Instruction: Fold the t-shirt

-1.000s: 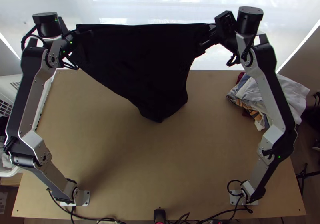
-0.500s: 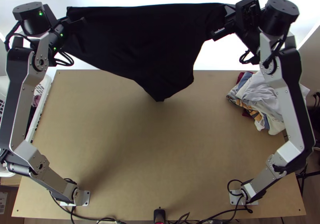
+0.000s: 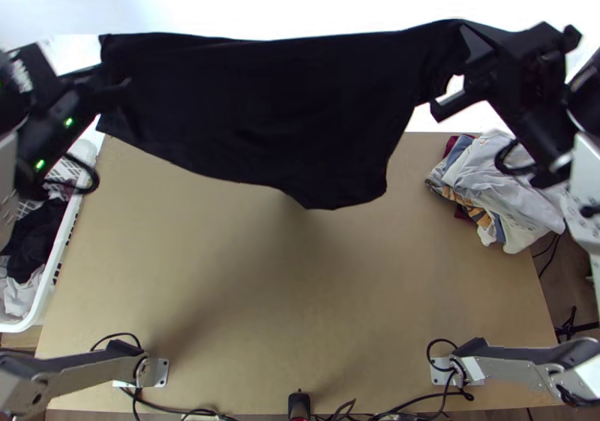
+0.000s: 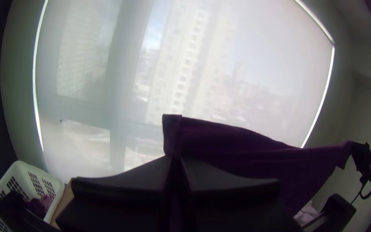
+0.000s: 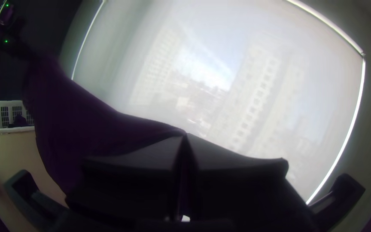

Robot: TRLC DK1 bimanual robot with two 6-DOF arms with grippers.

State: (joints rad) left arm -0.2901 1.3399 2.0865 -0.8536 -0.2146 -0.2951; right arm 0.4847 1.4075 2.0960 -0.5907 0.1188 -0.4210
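The black t-shirt [image 3: 262, 106] hangs stretched between both grippers above the table's far part, its lower edge sagging to a blunt tip. At its left corner, my left gripper [image 3: 112, 94] is shut on the cloth. My right gripper [image 3: 450, 94] holds the opposite upper corner. In the left wrist view, the left gripper [image 4: 176, 165] pinches the shirt [image 4: 237, 150], with a small end standing past the fingertips. In the right wrist view, the right gripper [image 5: 185, 139] is closed on the fabric's edge, and the shirt [image 5: 78, 124] runs off toward the other arm.
A pile of clothes [image 3: 487, 181] lies at the table's right far edge. A white basket with clothes [image 3: 45, 293] stands beside the left edge of the wooden table [image 3: 300, 286]. Cables run along the near edge, and a bright covered window [image 5: 220, 86] rises behind.
The grippers have moved farther apart, left one leftward and right one rightward, stretching the shirt wider. The shirt's lower tip rose up the picture, then came back down slightly.
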